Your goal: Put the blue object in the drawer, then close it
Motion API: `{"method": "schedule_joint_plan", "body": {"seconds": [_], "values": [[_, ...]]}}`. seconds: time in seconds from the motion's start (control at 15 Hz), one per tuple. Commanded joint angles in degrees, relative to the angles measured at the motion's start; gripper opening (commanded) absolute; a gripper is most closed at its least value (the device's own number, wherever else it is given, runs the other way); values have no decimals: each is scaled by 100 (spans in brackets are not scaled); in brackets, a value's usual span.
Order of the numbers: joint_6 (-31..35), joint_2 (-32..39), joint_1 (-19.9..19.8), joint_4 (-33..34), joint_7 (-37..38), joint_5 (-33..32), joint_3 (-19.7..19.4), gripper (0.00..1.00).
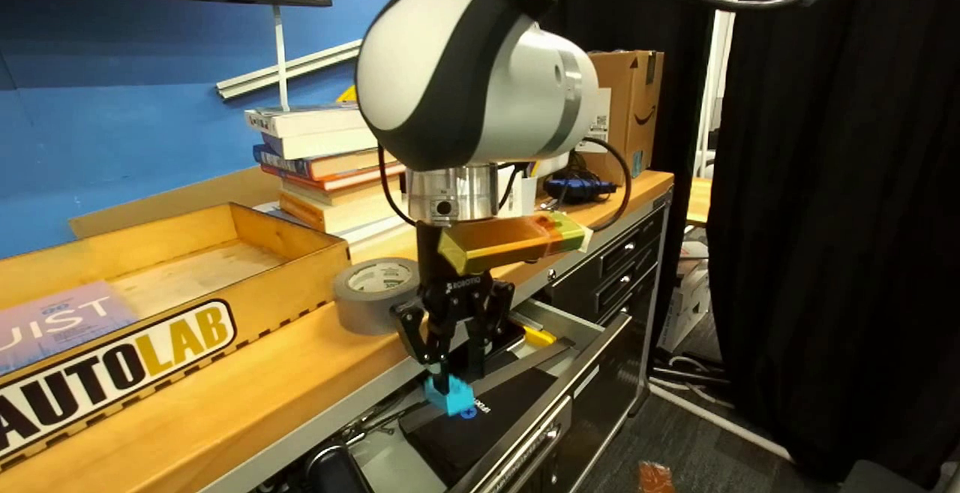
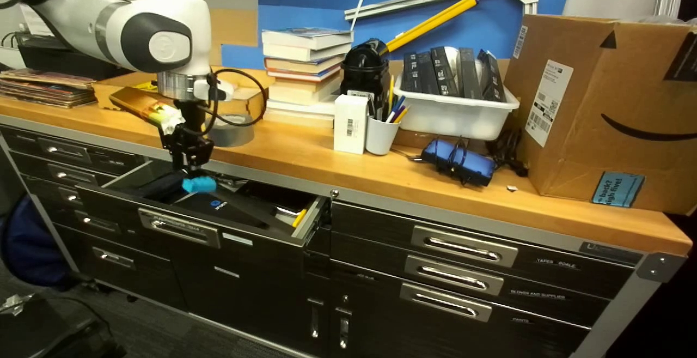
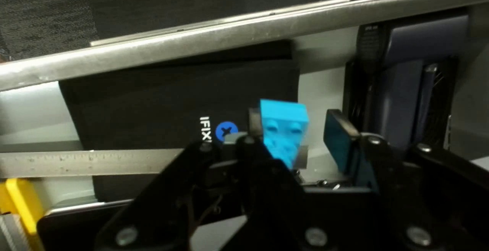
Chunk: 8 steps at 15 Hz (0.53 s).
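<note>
The blue object (image 1: pixel 450 395), a small cyan block with a bumpy top, is at my fingertips over the open drawer (image 1: pixel 592 356). It also shows in an exterior view (image 2: pixel 199 184) and in the wrist view (image 3: pixel 284 119), where it is blurred. My gripper (image 3: pixel 298 130) points down into the drawer with its fingers apart. The block is right against or beside the left finger in the wrist view, with a gap between it and the right finger. Whether it rests on the black iFixit case (image 3: pixel 172 98) below cannot be told. The drawer front also shows in an exterior view (image 2: pixel 117 205).
A grey tape roll (image 1: pixel 371 302) stands on the wooden benchtop (image 1: pixel 300 373) beside the gripper. A wooden AUTOLAB tray (image 1: pixel 292 283) and stacked books (image 1: pixel 322 148) are behind. The drawer holds a ruler (image 3: pixel 88 163) and dark tools (image 3: pixel 405 90). Closed drawers (image 2: pixel 468 246) flank it.
</note>
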Motion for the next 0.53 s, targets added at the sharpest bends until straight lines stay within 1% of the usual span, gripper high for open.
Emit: {"method": "schedule_joint_plan", "body": {"seconds": [0.0,0.13,0.2,0.27,0.47], "values": [[635,-380,-70,-462,126,175,-33,81],[576,-618,-87,-673,39,168,-36,96],[378,-747,-92,-762,-9,138,-39,99],[-152,-823,-110,-767,-344,305,-53,100],[-976,-794,-114,-766,-677,382,-109,100]]}}
